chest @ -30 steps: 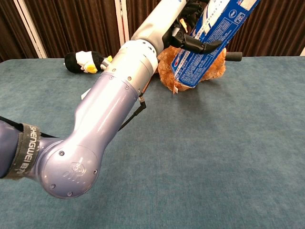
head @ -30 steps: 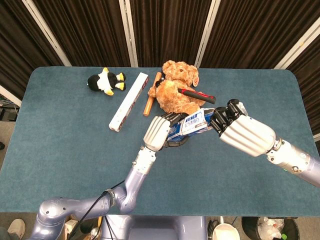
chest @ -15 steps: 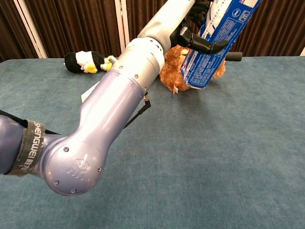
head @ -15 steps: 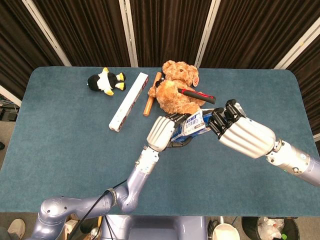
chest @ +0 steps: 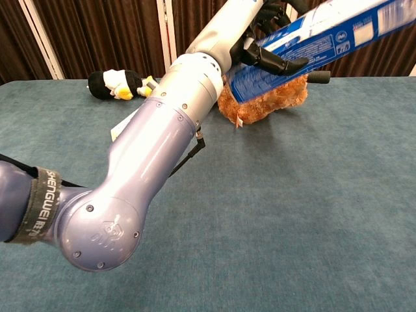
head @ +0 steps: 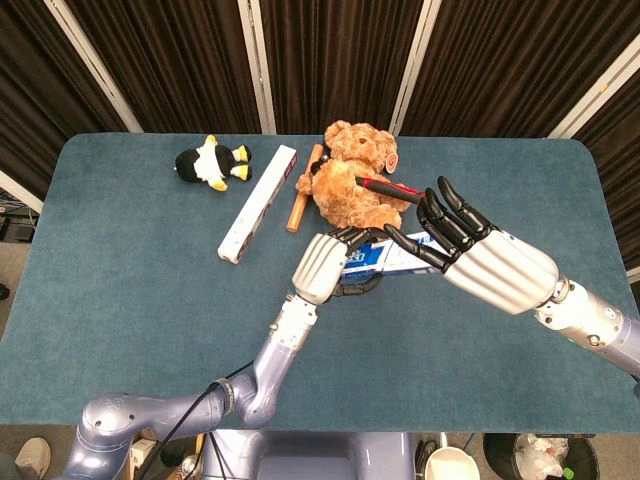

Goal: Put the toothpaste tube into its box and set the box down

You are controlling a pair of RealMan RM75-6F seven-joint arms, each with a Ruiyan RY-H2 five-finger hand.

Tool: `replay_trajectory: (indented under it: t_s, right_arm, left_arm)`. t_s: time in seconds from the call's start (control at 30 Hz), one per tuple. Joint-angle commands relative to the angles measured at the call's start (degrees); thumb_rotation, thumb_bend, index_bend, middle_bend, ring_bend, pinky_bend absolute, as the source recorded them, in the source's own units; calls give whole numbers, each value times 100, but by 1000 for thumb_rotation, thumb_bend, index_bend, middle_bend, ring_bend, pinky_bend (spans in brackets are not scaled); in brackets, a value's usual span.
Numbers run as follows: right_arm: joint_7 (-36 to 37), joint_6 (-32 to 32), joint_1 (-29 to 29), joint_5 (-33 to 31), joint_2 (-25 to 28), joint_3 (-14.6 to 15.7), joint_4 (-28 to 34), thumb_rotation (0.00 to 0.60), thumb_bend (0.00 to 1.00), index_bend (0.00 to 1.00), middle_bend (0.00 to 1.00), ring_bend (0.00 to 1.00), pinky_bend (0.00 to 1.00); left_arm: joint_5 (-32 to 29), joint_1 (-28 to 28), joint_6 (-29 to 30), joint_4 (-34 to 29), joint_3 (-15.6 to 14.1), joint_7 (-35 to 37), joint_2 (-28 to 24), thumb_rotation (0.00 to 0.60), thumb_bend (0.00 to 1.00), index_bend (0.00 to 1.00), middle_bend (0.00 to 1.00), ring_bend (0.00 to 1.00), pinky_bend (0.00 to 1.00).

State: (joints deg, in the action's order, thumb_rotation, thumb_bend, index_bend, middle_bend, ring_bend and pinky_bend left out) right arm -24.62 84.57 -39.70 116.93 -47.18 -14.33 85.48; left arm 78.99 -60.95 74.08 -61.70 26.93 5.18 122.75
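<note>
Two hands met above the table: the left hand (head: 322, 265) gripped the blue toothpaste box (chest: 318, 40), held aloft and tilted, while the right hand (head: 480, 255) hung just beside its far end, fingers (head: 437, 222) spread wide, holding nothing. Behind them sat a teddy bear (head: 345, 185).

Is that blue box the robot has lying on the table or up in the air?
Up in the air. The left robot hand grips the blue box, which slants clear above the table in the chest view.
</note>
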Motion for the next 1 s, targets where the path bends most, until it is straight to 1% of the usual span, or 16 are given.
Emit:
replay_trajectory:
  t_s: [0.03,0.4,0.63,0.83,1.0]
  right_arm:
    - [-18,62,13,25,-14,-12,-33,600,392,0,291,200,137]
    - [-120,49,130,-171,-36,-16,-26,600,392,0,291,201,137]
    - [-140,31,277,-500,-86,-30,-99,600,392,0,291,201,137]
    - [-79,18,547,-1171,-231,-65,-32,600,392,0,291,201,137]
    - [53,288,843,-1716,-542,-117,4,600,393,0,291,201,137]
  left_arm:
    - [-3,-2,8,5,12,12,-9,600,367,302,448,409,499]
    - [90,112,180,-13,-77,193,-81,600,373,303,448,409,498]
    - [277,442,418,-161,-386,432,-302,600,373,302,447,409,499]
    - [458,932,735,-482,-718,699,-722,600,373,301,447,409,499]
    - [624,1344,989,-715,-970,924,-1186,600,374,299,445,409,499]
